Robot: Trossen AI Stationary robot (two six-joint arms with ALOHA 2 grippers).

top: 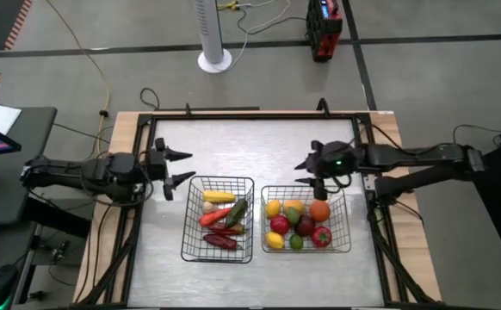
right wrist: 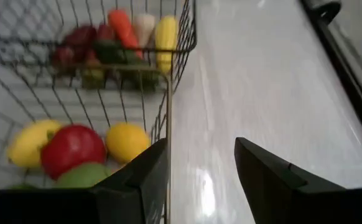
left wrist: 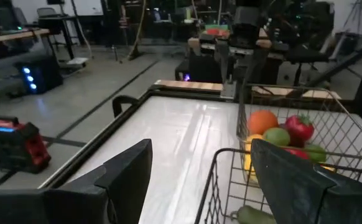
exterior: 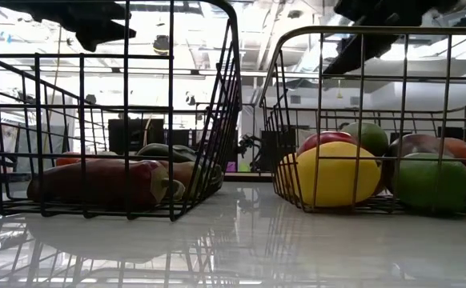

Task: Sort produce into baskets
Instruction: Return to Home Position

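On the glossy white table (top: 259,146), the left basket (top: 186,226) holds long produce (top: 219,220) and the right basket (top: 349,226) holds round produce (top: 295,226). At ten o'clock of the left basket, the left gripper (top: 188,166) gapes empty. At twelve of the right basket, the right gripper (top: 300,174) does likewise.

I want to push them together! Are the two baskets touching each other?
Apart. The low view shows bare table between the left basket and the right basket.

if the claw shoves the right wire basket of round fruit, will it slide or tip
Probably slides: the shallow dark wire-mesh basket sits flat on the glossy white table. Its loose round fruit, like the yellow lemon, would likely roll inside.
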